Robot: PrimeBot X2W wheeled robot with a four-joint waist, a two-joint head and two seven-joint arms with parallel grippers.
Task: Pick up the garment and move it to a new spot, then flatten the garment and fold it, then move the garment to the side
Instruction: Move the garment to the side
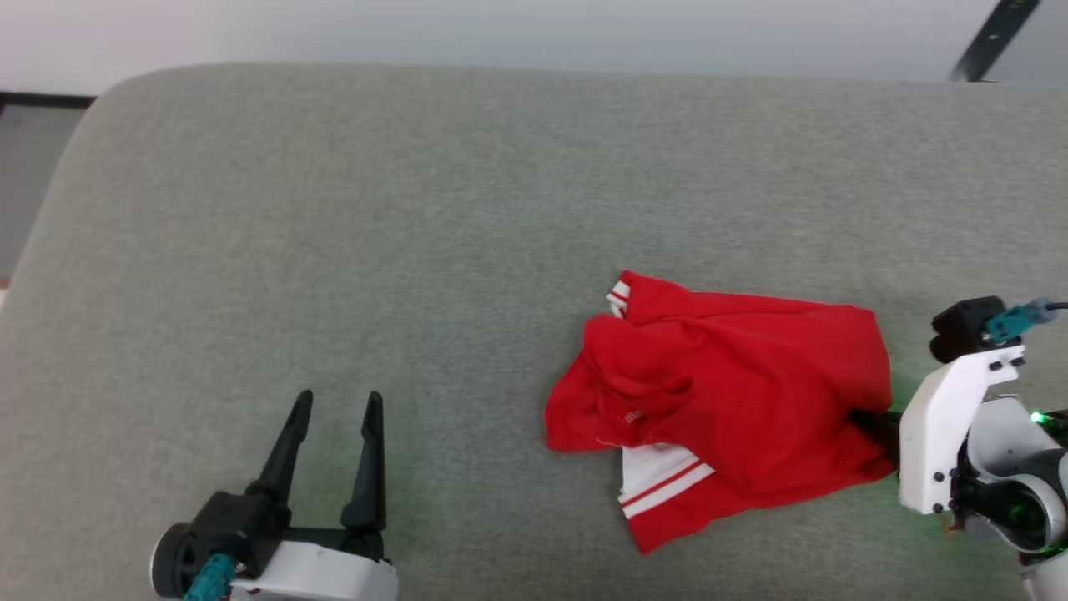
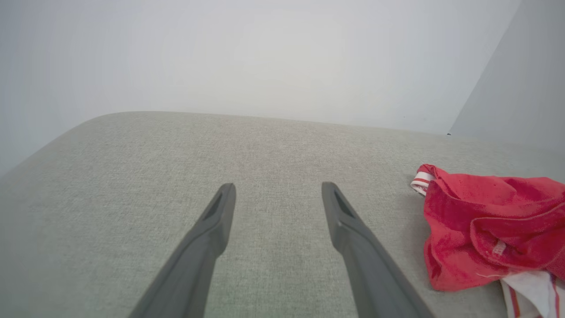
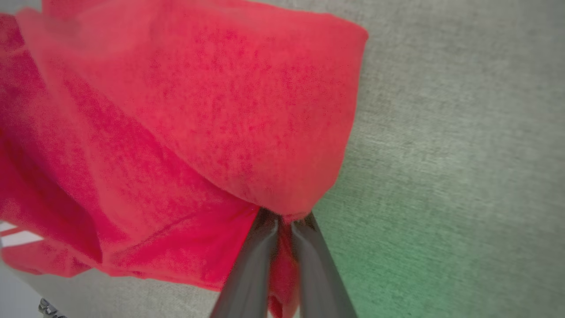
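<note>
The garment (image 1: 734, 392) is a crumpled red shirt with white striped trim, lying right of centre on the grey cushion (image 1: 417, 250). My right gripper (image 1: 868, 426) reaches in from the right, its dark fingers tucked into the shirt's right edge. In the right wrist view the two fingers (image 3: 254, 269) stand almost together with red cloth (image 3: 198, 110) pinched between them: the right gripper (image 3: 284, 219) is shut on the garment. My left gripper (image 1: 338, 401) rests open at the lower left, well away from the shirt. The garment (image 2: 490, 229) shows at the right of the open left gripper (image 2: 278, 190).
The cushion's rounded far edge (image 1: 534, 71) meets a pale wall behind. A dark strip (image 1: 997, 37) leans at the upper right. Bare grey fabric (image 1: 292, 275) spreads to the left of the shirt.
</note>
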